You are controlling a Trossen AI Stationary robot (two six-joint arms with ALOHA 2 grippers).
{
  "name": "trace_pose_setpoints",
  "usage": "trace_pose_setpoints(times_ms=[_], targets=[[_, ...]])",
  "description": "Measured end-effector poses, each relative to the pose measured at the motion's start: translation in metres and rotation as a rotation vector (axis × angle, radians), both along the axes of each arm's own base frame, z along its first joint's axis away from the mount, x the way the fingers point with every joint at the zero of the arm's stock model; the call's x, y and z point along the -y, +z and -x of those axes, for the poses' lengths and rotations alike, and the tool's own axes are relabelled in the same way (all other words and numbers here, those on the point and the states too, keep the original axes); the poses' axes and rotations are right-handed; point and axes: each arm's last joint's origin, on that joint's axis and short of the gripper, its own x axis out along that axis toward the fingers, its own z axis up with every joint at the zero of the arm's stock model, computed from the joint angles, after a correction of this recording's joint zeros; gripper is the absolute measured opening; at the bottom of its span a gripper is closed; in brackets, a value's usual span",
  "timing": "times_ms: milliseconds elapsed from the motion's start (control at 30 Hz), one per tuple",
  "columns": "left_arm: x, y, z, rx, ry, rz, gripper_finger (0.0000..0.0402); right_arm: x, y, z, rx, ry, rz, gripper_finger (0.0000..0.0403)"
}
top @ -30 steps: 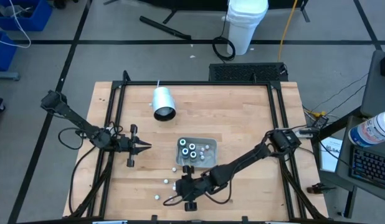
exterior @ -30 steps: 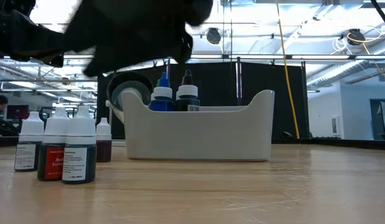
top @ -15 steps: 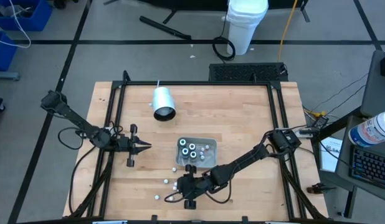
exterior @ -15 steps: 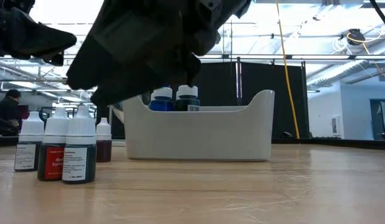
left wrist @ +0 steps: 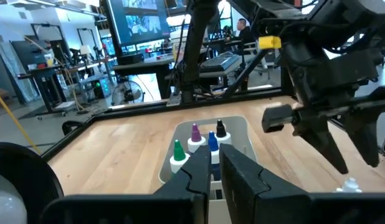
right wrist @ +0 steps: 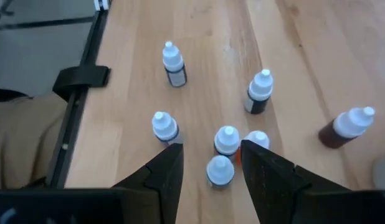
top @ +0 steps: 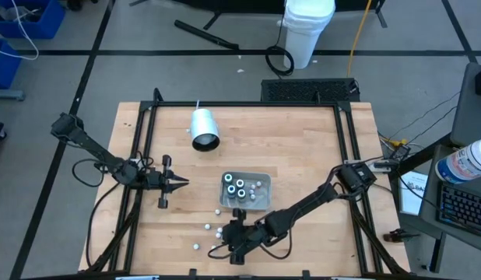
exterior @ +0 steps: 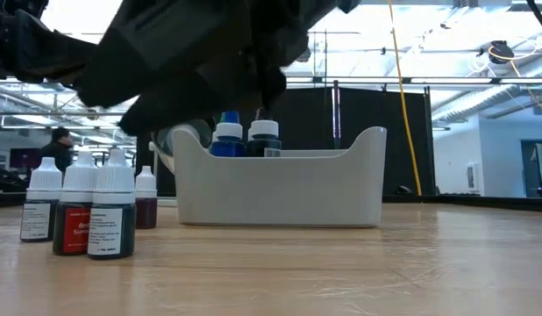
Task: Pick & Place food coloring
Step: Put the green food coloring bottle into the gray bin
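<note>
Wood surface: the table [top: 303, 140] carries a pale tray [top: 246, 191] near its middle and a white cup [top: 203, 129] lying on its side farther back.
Food coloring, placed: several bottles [left wrist: 194, 135] already stand upright in the tray, seen as coloured tips in the left wrist view.
Food coloring, loose: a tight cluster of bottles [right wrist: 225, 140] stands on the wood near the front edge, with others scattered just around it [right wrist: 174, 64].
Right gripper: right gripper [right wrist: 210, 165] hangs over that cluster with its fingers parted to a middling gap, nothing between them.
Left gripper: left gripper [top: 179, 183] waits left of the tray, well apart from the bottles, its fingers [left wrist: 239, 171] nearly together and empty.
Risk: the clustered bottles touch or nearly touch, so a finger coming down may land on a neighbour's cap and tip it or push the group apart; probably the outermost bottle is the safer pick.
Change: the right gripper has come down a little over the last second and now sits lower in the low view; bottles, tray and left arm are where they were.
</note>
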Motion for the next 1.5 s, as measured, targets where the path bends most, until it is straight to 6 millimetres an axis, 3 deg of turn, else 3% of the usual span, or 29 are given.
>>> trace_pose_setpoints(times_ms=[200, 1233, 1500], targets=[[0.000, 0.000, 0.000, -0.001, 0.000, 0.000, 0.0042, -0.001, -0.020, -0.002, -0.036, -0.008, 0.002, 0.0151], [0.000, -0.001, 0.000, -0.006, 0.001, -0.002, 0.0042, -0.002, -0.029, -0.004, -0.026, 0.014, 0.028, 0.0148], [0.000, -0.001, 0.000, -0.006, 0.001, -0.002, 0.0042, -0.002, -0.028, -0.004, -0.024, 0.019, 0.036, 0.0105]])
